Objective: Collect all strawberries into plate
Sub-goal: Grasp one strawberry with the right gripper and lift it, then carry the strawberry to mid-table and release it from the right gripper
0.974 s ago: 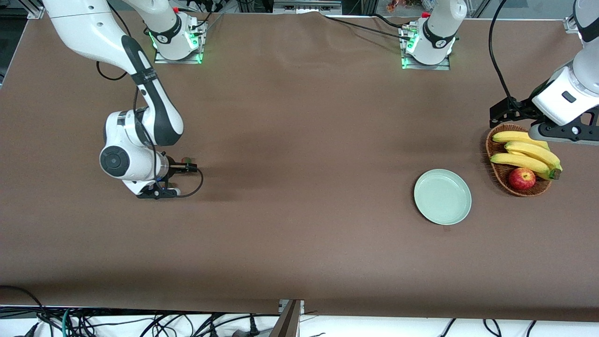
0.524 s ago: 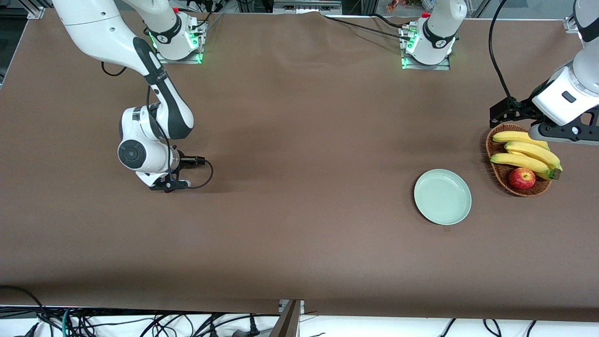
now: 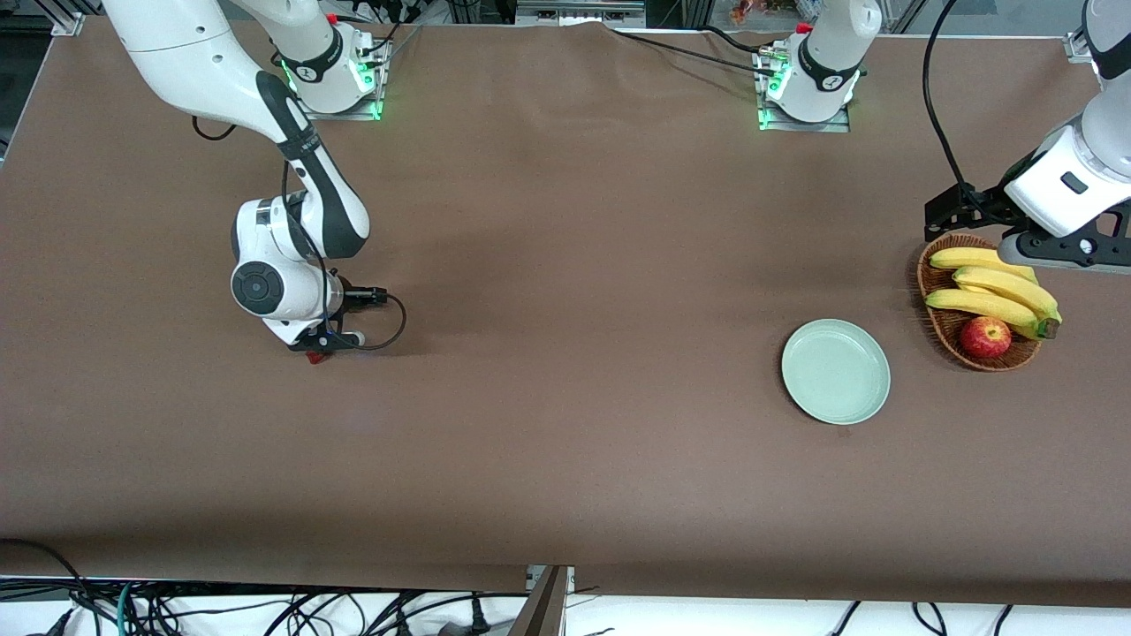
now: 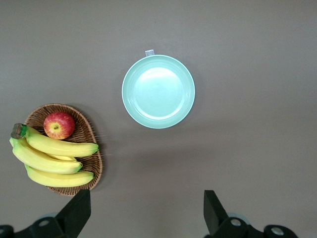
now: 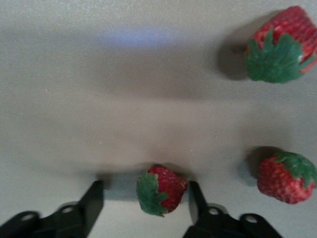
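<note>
Right end effector lowered, spread around strawberry; left end effector spread.

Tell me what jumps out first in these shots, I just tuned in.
The right claw sits low at the right arm's end of the table, open around one strawberry, with two more strawberries lying beside it. Toward the left arm's end, the mint-green plate holds nothing, beside a wicker basket of bananas and an apple. The left claw waits, open, above the basket.
</note>
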